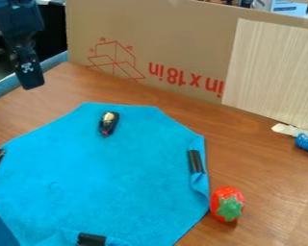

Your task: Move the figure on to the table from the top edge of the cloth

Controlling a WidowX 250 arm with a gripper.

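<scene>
At the upper left, over the far corner of the brown wooden table (pixel 266 187), hangs the black gripper (pixel 31 82), pointing down; whether it is spread or closed I cannot tell. It is well apart from the small dark figure (pixel 108 124), which is on the bright blue, soft-looking cloth (pixel 105 168), close inside its top edge.

The figure should be light, an easy lift for this arm. I take it for hard plastic: stiff, unlikely to crush or chip under a modest squeeze. Its glossy, rounded surface could be slippery, so a grip near either end might let it swivel or pop out. Better to come from above and close on its two long sides, about the middle, with its length between the pads. The cloth looks loose enough to be pinched along with it, so the grip should sit low but not press into the weave.

As to looks, the figure is slim and mostly black, longer than it is wide, its length running nearly up and down the view with a slight lean. A pale yellow patch marks the upper end, and a spot of dull red shows at the lower end. Whether it stands or lies is hard to say. Finer features are too small to make out.
</scene>
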